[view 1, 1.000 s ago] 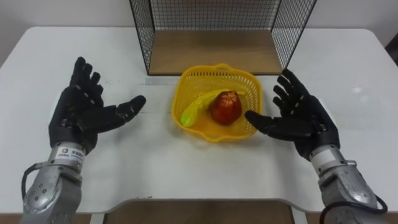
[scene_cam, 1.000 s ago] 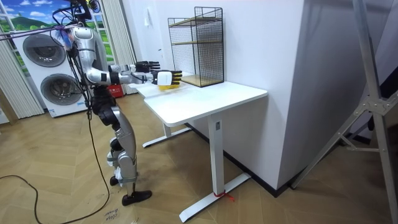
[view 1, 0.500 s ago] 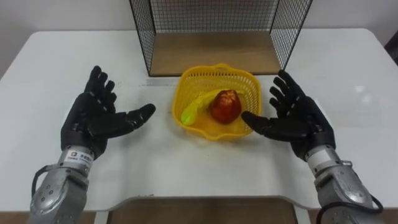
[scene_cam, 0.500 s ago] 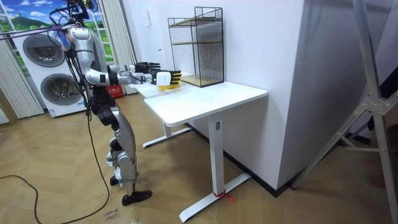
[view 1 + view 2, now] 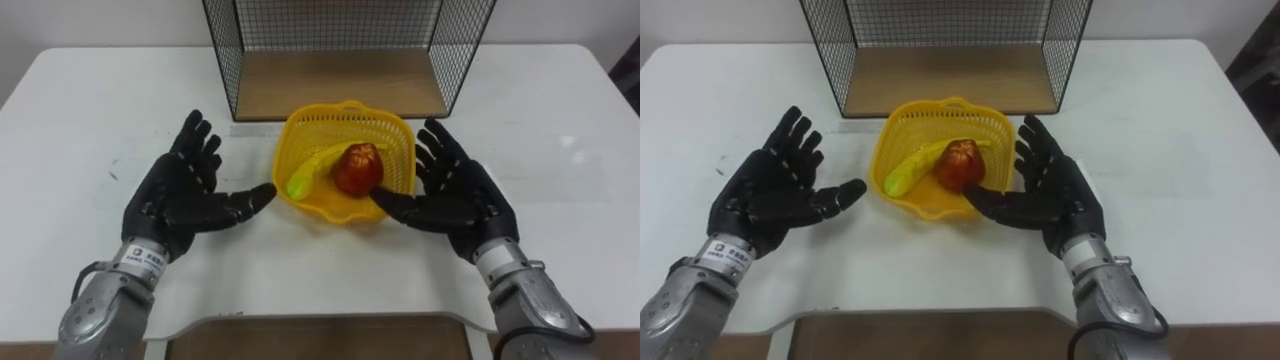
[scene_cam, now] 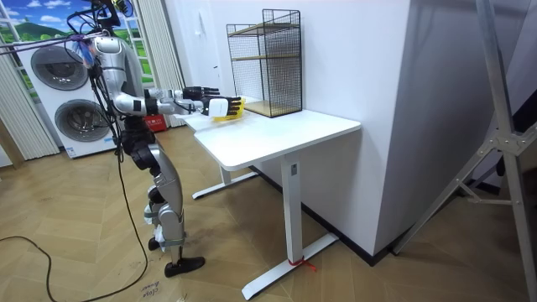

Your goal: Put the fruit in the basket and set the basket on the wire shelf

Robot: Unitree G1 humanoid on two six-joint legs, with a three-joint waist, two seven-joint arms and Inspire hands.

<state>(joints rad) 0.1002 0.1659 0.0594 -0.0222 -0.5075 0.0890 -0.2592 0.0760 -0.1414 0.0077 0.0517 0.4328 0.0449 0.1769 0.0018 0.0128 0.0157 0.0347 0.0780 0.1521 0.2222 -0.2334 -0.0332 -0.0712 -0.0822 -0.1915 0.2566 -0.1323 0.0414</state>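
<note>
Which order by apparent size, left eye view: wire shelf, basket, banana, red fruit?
1. wire shelf, even with its top cut off by the frame
2. basket
3. banana and red fruit: too alike to rank; the banana is longer but thinner.

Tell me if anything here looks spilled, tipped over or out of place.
Nothing stands out. The yellow basket sits upright on the white table before the wire shelf, red fruit and yellow-green fruit inside it, left hand and right hand open on either side.
</note>
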